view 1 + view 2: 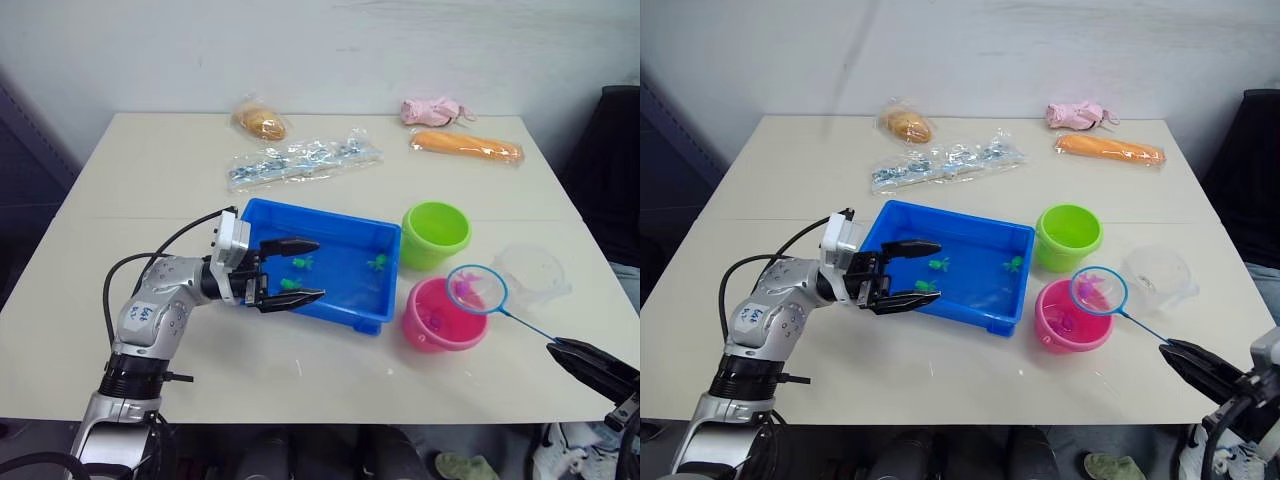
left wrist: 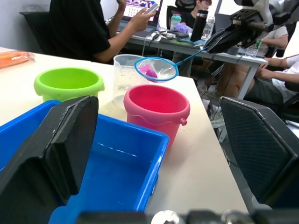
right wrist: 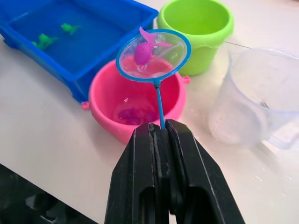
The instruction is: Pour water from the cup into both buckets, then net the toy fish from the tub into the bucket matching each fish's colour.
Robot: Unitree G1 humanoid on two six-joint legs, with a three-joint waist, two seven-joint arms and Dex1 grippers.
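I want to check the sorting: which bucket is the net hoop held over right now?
The pink bucket. The net sits above it with a pink fish in the mesh; the green bucket stands beside, uncovered.

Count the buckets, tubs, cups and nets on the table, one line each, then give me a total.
2 buckets: green bucket, pink bucket
1 tub
1 cup
1 net
Total: 5
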